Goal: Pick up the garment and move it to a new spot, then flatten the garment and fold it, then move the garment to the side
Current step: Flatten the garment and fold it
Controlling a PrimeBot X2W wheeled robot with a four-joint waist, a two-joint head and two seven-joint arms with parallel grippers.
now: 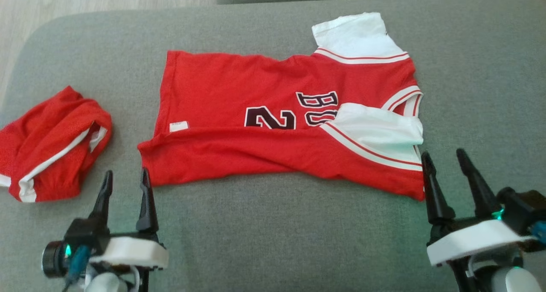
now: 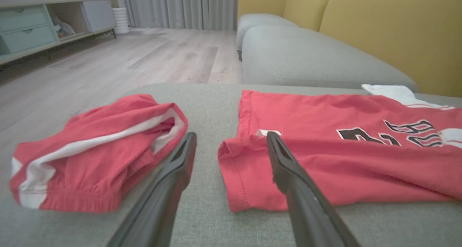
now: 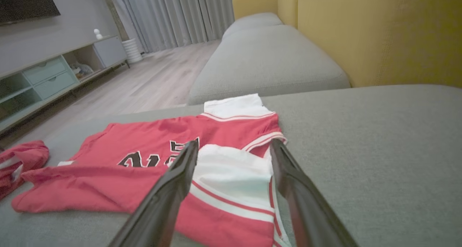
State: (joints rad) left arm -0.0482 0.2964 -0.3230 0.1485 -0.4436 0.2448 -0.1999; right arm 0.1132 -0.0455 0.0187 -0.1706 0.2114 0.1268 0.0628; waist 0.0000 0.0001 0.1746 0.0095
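Jersey (image 1: pixel 277 125) lies flat on the sofa cushion (image 1: pixel 273 232), near edge folded over (shorts (image 1: pixel 51 147) bunched off beside it). Left gripper (image 1: pixel 126 171) and right gripper (image 1: pixel 443 153) are both spread and empty, one by each near corner, probably lining up the next fold.

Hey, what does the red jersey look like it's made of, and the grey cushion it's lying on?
Red jersey: probably a thin synthetic sports knit, matte, judging by its faint mesh grain and soft folds. Grey cushion: likely woven upholstery fabric, matte, with a fine speckled weave; the exact fibre can't be told.
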